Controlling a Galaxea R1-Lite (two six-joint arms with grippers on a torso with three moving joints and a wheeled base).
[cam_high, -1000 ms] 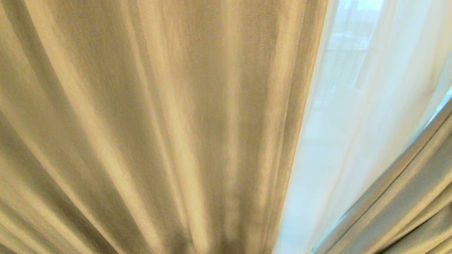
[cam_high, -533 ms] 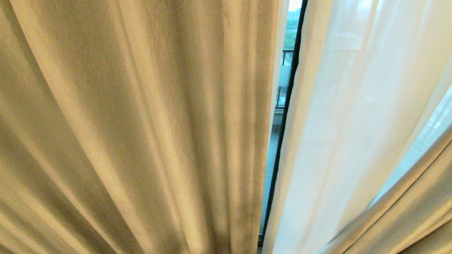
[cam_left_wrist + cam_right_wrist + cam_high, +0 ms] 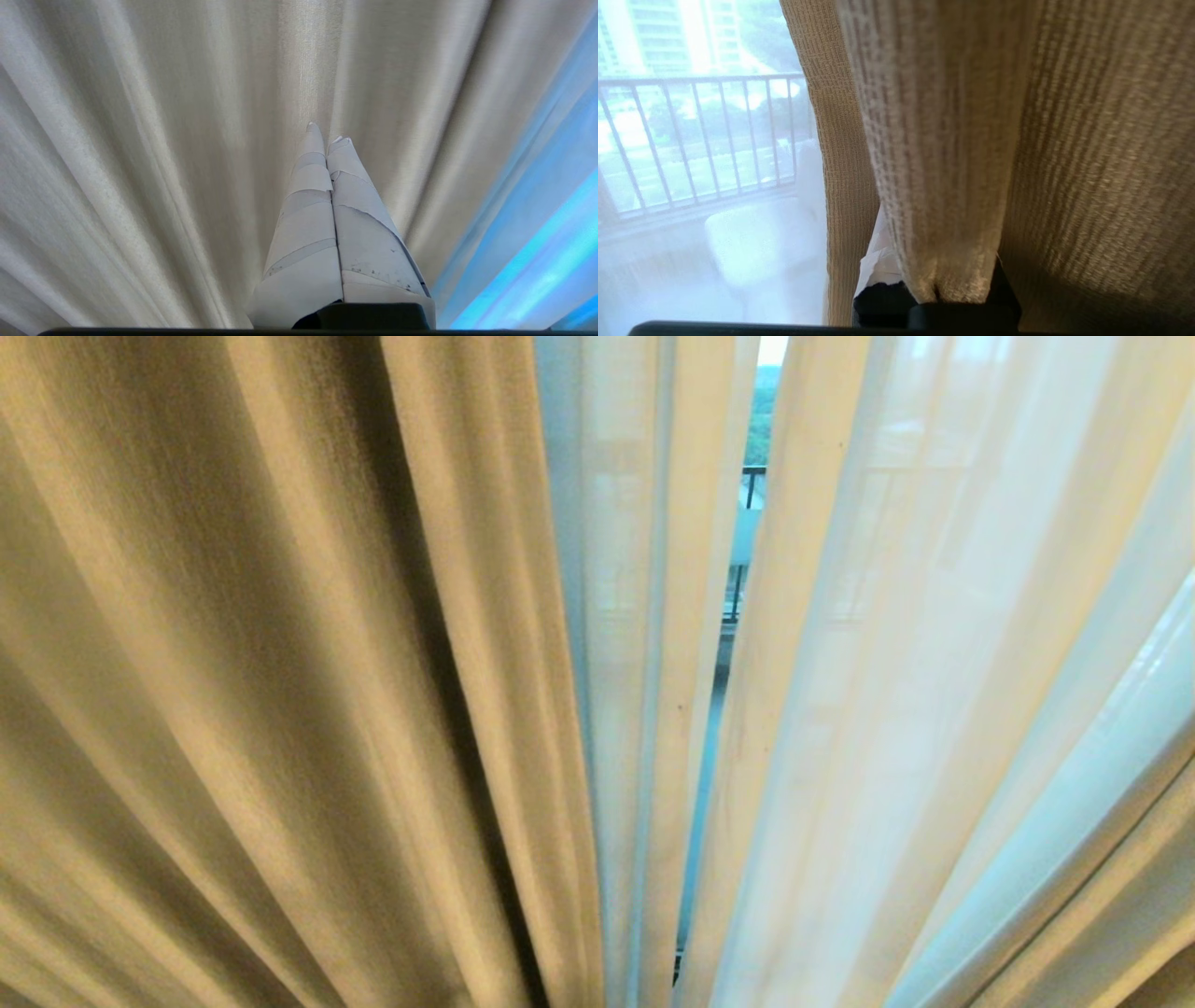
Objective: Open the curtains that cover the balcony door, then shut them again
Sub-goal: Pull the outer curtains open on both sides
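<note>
Curtains (image 3: 280,691) fill the head view, with a narrow gap showing the balcony door (image 3: 738,569). Right gripper (image 3: 924,280) is clamped on a heavy cream curtain fold. Left gripper (image 3: 329,140) is pinched closed, empty, facing the drape.

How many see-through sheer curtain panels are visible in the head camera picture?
2. One sheer panel hangs just left of the narrow gap where the balcony door shows. The other sheer panel spreads right of that gap. Heavy cream drapes may hide more.
</note>
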